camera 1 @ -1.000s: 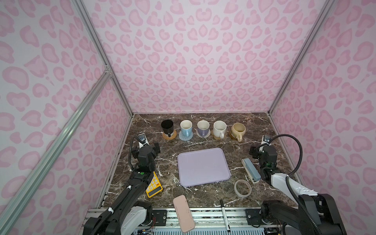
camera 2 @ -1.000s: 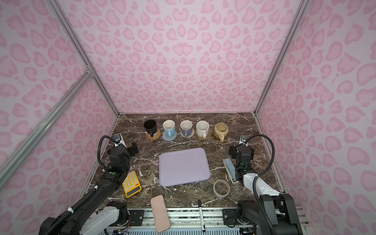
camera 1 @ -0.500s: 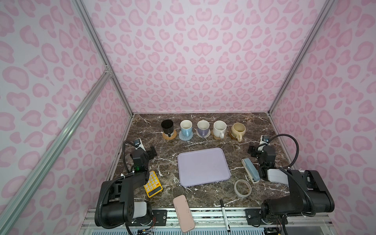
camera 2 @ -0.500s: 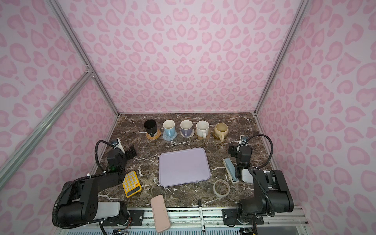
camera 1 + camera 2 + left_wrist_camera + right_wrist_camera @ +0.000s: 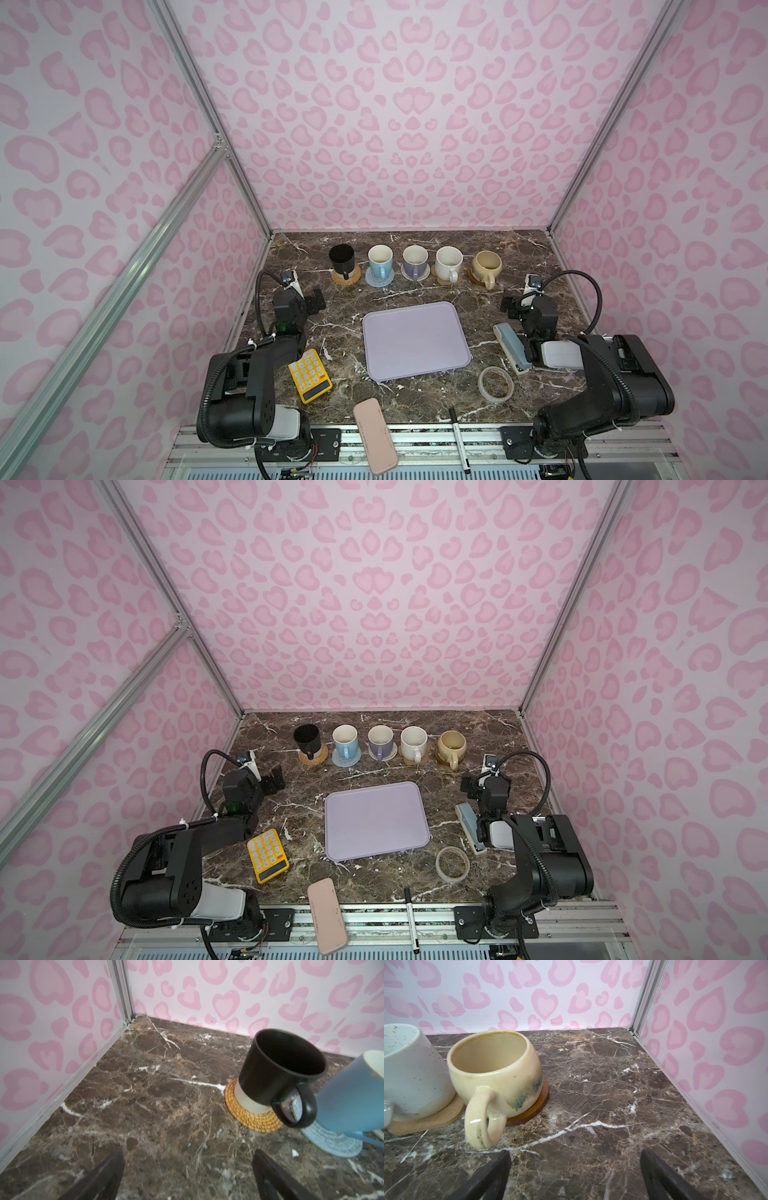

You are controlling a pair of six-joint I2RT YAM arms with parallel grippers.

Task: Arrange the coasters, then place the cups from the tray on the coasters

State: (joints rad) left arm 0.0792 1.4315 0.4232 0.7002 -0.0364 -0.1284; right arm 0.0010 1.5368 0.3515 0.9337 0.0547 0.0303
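My left gripper (image 5: 315,300) hung over the marble table (image 5: 419,401) with its jaws wide apart and nothing between them, short of the black mug (image 5: 342,259). My right gripper (image 5: 510,302), spread just as wide and holding nothing, faced the beige-yellow mug (image 5: 486,266).

The five cups stood in a row along the back wall, each on a coaster:
- black on the orange-tan woven coaster (image 5: 249,1120)
- the light blue mug (image 5: 380,261) on the grey-blue coaster (image 5: 332,1142)
- the lavender mug (image 5: 414,262) on the pale grey coaster (image 5: 424,274)
- the white speckled mug (image 5: 448,264) on the paw-shaped coaster (image 5: 425,1124)
- beige-yellow on the brown disc (image 5: 539,1103)

The lavender tray (image 5: 415,340) lay flat mid-table, between my arms. A yellow calculator (image 5: 310,375) lay by my left arm. A blue-grey stapler (image 5: 509,345) lay just beside my right arm, which covered part of it, with a tape ring (image 5: 495,384) near. A pink case (image 5: 375,435) and a pen (image 5: 458,438) overhung the front edge.

The mugs hid part of every coaster. The left wrist view cut off the light blue mug, and the right wrist view cut off the speckled one.
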